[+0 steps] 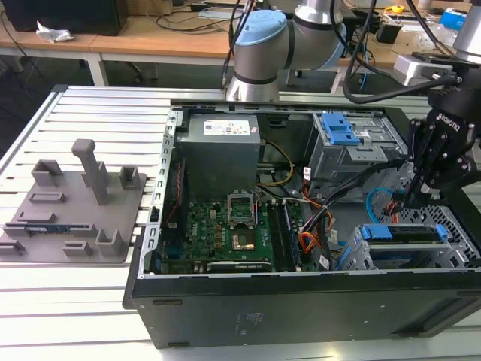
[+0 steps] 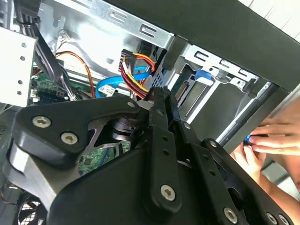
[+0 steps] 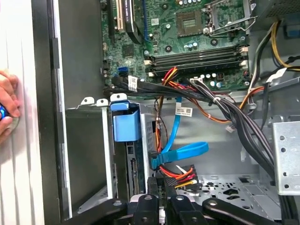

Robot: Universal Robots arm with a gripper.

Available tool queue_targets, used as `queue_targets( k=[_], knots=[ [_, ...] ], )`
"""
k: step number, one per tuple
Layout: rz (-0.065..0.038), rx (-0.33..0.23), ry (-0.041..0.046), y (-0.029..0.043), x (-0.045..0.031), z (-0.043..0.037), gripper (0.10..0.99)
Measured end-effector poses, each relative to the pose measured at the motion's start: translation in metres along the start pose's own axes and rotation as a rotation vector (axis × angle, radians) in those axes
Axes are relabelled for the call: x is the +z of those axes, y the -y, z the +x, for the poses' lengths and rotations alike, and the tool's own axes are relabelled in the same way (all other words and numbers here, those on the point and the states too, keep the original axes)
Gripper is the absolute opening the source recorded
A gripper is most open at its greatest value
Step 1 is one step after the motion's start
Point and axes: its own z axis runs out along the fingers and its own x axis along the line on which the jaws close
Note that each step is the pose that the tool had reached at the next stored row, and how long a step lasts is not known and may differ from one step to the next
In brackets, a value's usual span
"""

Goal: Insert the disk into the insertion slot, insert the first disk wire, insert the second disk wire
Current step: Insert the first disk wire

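Inside the open computer case (image 1: 301, 316) on the worktop (image 1: 83, 301), where the disk (image 1: 404, 235) sits in the insertion slot (image 1: 460, 226), the arm (image 1: 449, 147) reaches steeply down with the pincer (image 3: 158, 185) apparently closed narrowly on a black wire connector (image 3: 174, 182), which is best squared to the disk's end and pressed home without forcing.

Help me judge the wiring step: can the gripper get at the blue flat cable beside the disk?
Probably yes. In the first wrist view the gripper sits right beside the blue flat cable, with no metal between; only the red-and-yellow wire bundle crowds it.
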Motion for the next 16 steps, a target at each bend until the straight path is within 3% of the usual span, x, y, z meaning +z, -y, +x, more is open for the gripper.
queue_targets(
  k=[3,5,7,8,14,16],
  knots=[
    [-0.001,-0.001,0.0271,0.0011,-0.0007,0.005,0.165],
    [-0.003,-0.002,0.058,0.0022,-0.0014,0.0105,0.165],
    [-0.004,-0.003,0.0759,0.0026,-0.0014,0.014,0.165],
    [-0.005,-0.005,0.0929,0.003,-0.0008,0.0179,0.165],
    [0.009,-0.013,0.1179,0.0036,0.0004,0.0249,0.165],
    [0.011,-0.015,0.1387,0.0038,0.001,0.0278,0.165]
  ],
)
